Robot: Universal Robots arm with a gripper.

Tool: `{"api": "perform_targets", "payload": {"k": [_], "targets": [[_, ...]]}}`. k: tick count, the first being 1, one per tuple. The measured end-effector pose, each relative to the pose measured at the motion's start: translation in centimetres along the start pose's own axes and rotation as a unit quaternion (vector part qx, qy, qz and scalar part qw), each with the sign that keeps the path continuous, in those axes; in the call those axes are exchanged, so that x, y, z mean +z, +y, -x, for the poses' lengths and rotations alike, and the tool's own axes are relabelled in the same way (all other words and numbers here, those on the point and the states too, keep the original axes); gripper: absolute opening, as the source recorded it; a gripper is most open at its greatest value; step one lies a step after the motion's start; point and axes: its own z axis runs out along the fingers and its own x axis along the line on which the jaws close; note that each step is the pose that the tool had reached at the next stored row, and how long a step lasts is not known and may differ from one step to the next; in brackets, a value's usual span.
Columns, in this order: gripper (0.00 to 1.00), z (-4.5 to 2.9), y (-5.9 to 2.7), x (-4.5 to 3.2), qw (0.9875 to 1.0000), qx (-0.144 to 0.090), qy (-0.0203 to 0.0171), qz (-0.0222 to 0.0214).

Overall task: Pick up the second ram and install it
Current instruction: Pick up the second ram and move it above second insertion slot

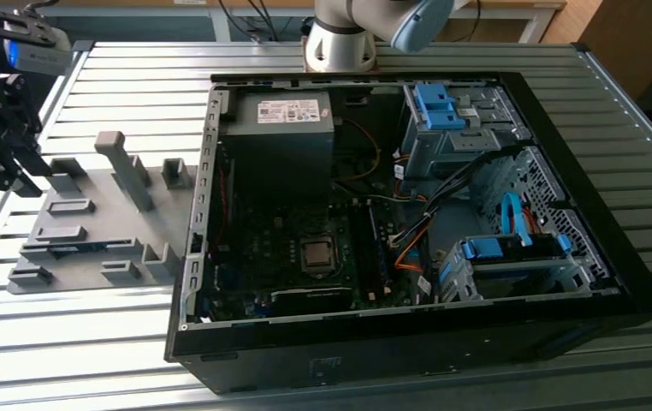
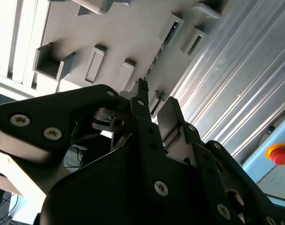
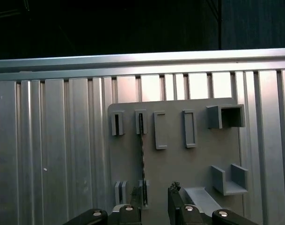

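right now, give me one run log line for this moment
gripper: open, empty, at holder plate | second ram: on edge in plate slots, ungripped | pc case: open

The arm's pale base (image 1: 343,38) stands at the top middle of the exterior view. Its black gripper (image 1: 15,171) hangs at that view's left, pointing downward. In both wrist views its two dark fingers (image 3: 176,199) (image 2: 169,110) stand parted, with a clear gap between their tips.
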Motion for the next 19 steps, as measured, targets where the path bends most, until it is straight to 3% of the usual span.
{"api": "perform_targets", "payload": {"k": [14,19], "targets": [[0.36,-0.01,0.0,0.14,1.0,0.0,0.0,0.0],[0.43,-0.01,0.0,0.2,1.0,0.0,0.0,0.0]]}}
